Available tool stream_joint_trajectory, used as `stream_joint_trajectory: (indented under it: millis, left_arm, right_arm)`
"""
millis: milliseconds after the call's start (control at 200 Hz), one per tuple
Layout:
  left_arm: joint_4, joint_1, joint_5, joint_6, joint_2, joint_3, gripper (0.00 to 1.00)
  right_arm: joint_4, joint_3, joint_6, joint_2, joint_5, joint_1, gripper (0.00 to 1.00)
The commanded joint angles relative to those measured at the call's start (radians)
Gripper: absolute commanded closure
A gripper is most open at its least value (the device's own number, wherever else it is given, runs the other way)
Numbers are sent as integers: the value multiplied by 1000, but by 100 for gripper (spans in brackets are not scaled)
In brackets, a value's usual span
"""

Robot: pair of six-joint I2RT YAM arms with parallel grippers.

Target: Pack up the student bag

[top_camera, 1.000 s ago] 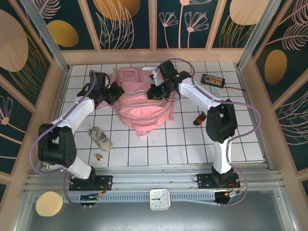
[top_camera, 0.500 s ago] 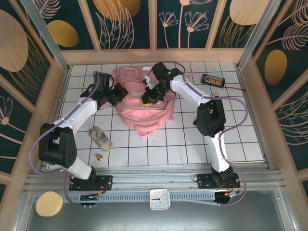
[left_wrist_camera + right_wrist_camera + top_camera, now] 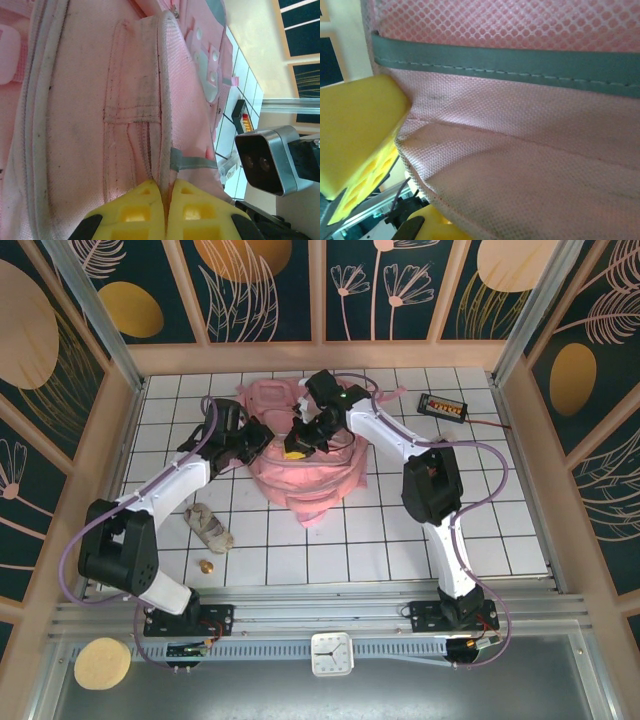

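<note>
The student bag (image 3: 305, 475), a large pale pink fabric backpack, lies bunched up at the middle back of the tiled table. My left gripper (image 3: 252, 438) is at its left side, shut on a piped seam edge of the bag (image 3: 90, 115); the yellow fingers (image 3: 135, 210) pinch the piping between them. My right gripper (image 3: 298, 446) reaches over the bag's top from the right and is shut on a fold of the pink fabric (image 3: 530, 150), below a grey reflective strip (image 3: 510, 62). Its yellow fingers (image 3: 357, 132) sit on either side of the fold.
A black device with orange buttons (image 3: 442, 406) lies at the back right. A crumpled grey-brown item (image 3: 210, 527) and a small golden object (image 3: 207, 566) lie front left. A clock (image 3: 331, 653) and a round cork disc (image 3: 101, 663) sit beyond the near rail.
The right gripper has moved left across the bag, dragging fabric with it. The bag has bunched narrower and shifted slightly right. The left gripper has moved slightly right, still pinching the seam.
</note>
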Motion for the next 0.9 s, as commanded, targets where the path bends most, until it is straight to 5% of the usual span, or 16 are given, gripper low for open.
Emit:
stream_joint_trajectory:
  millis: [0, 230, 610, 896]
  left_arm:
    - [0, -94, 204, -15, -67, -8, 94]
    - [-123, 6, 181, 91, -108, 17, 2]
    - [-177, 94, 237, 279, 89, 192, 3]
    - [-190, 98, 299, 319, 205, 216, 64]
  right_arm:
    - [227, -20, -1, -19, -56, 14, 100]
    - [115, -195, -118, -141, -2, -2, 100]
    - [60, -358, -180, -261, 21, -5, 100]
    - [66, -307, -144, -235, 18, 8, 100]
